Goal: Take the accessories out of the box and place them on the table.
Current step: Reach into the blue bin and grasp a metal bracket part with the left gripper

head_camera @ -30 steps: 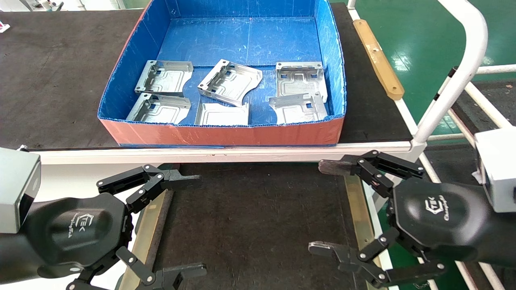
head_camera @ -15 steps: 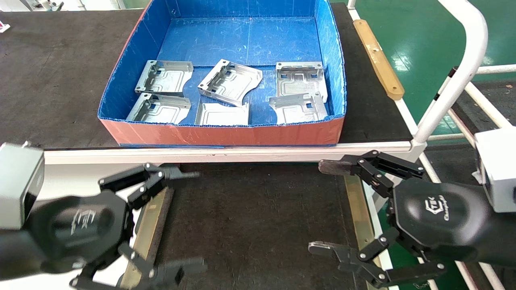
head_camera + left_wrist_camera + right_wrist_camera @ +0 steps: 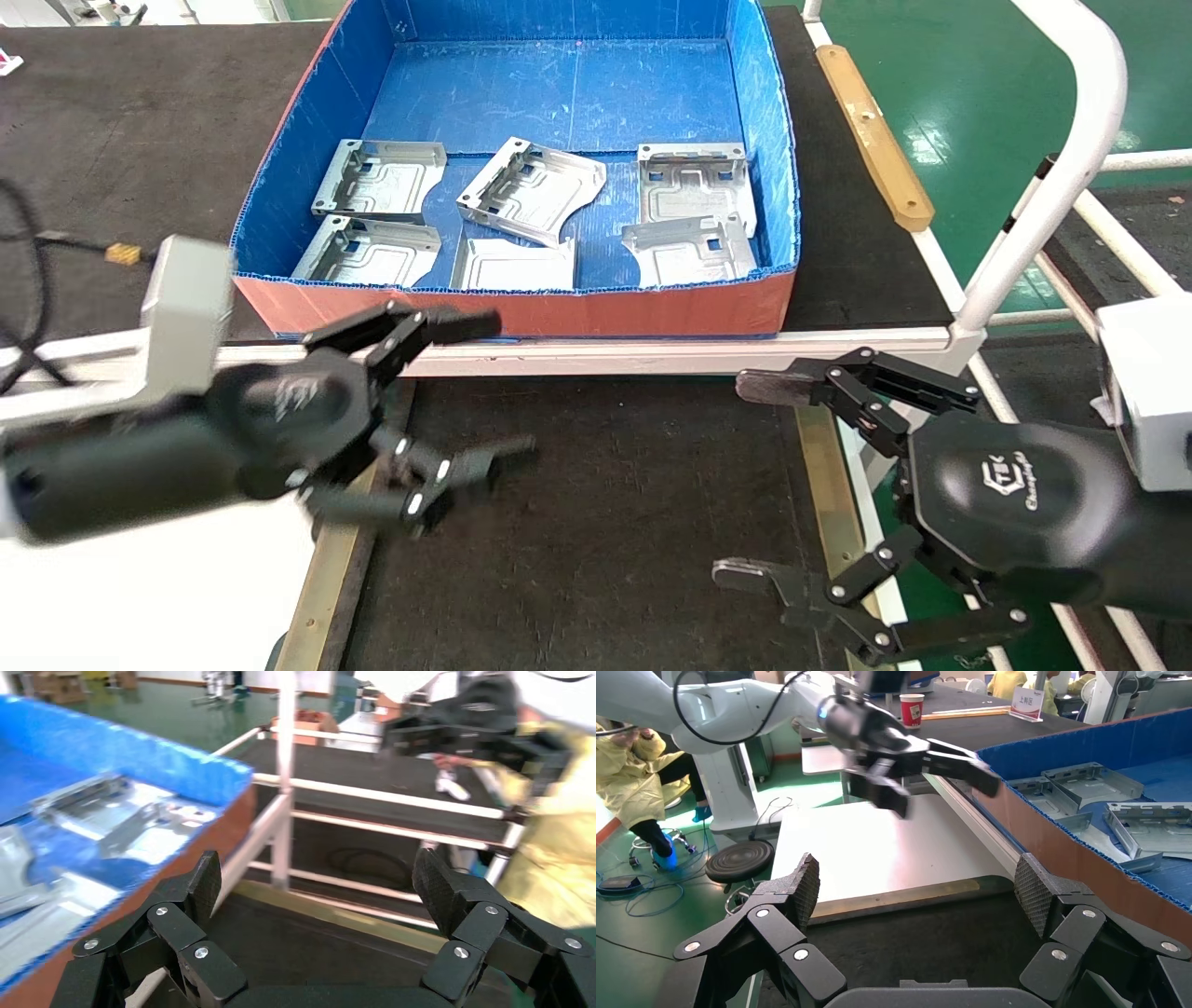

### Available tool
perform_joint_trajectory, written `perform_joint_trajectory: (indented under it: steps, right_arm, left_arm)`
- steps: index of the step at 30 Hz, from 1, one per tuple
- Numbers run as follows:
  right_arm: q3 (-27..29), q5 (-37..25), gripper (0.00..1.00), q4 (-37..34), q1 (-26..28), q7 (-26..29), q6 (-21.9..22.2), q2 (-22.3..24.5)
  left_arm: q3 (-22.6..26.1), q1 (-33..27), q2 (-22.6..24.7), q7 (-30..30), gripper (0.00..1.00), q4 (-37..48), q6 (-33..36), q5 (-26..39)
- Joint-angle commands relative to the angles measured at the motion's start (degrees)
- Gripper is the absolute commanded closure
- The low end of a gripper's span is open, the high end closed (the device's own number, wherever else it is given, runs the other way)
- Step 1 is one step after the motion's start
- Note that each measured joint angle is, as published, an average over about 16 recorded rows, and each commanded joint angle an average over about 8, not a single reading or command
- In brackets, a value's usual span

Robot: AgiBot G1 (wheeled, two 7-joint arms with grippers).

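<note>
Several silver-grey accessories lie in the front half of the box point(image 3: 521, 312), among them one at the back left point(image 3: 382, 177), one tilted in the middle point(image 3: 531, 191) and one at the right point(image 3: 691, 177). My left gripper point(image 3: 498, 390) is open and empty. It hovers over the left part of the table point(image 3: 605, 485), just before the box's orange front wall. In the left wrist view the left gripper point(image 3: 316, 881) frames the mat, with the box point(image 3: 140, 748) beside it. My right gripper point(image 3: 736, 478) is open and empty over the table's right side; its wrist view point(image 3: 916, 888) shows bare mat.
Brass strips flank the mat on the left point(image 3: 331, 559) and right point(image 3: 824, 466). A white tube rail point(image 3: 1071, 140) rises at the right. A wooden strip point(image 3: 875, 140) lies beside the box on the upper black surface. A person in yellow point(image 3: 645, 776) sits beyond the left arm.
My left arm has moved forward and right, from the table's front left corner up to the box's front wall. The right arm has not moved.
</note>
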Motion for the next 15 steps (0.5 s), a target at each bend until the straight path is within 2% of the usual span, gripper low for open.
perform_joint_trajectory:
  steps: [1,15]
  right_arm:
    - [0.0,0.0,0.0,0.0,0.0,0.0,0.0,0.0]
    - [0.0,0.0,0.0,0.0,0.0,0.0,0.0,0.0]
  left_arm:
    - [0.5,-1.1,1.3,-0.1,0.0,1.6,-1.3,1.2]
    - [3.5,-10.8,8.8,2.9,0.0,16.2,-6.3,8.6]
